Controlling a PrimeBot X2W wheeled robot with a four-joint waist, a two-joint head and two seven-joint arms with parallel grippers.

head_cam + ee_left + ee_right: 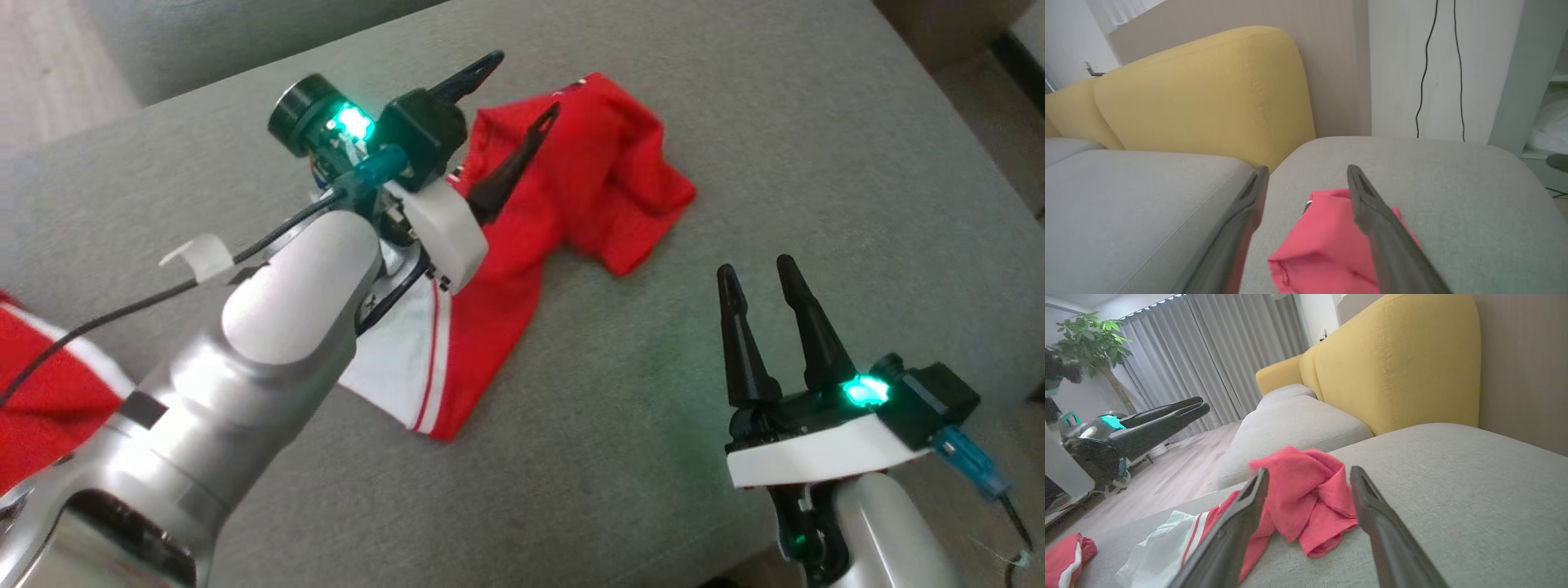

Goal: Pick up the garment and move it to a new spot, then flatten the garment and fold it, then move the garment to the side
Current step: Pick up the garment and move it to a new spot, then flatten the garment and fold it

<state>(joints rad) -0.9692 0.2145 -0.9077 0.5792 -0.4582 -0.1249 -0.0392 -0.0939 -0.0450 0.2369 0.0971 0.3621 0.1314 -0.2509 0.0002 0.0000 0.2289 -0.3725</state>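
While hovering left gripper [526, 82] wide-open above crumpled garment [604, 180], holding right gripper [756, 268] also parted beside it: recommending lowering, closing on raised fold directly below left jaws, sparing cushion [735, 122].

Home living room: grey sofa [1298, 416], yellow backrests [1392, 363], curtains [1208, 347], potted plant [1090, 339], wood floor [1180, 469].

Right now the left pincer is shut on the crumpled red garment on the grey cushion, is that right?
Not quite. The left pincer is open, not shut on the garment. The left wrist view shows its two fingers spread well apart over the crumpled red garment, which does lie on the grey cushion.
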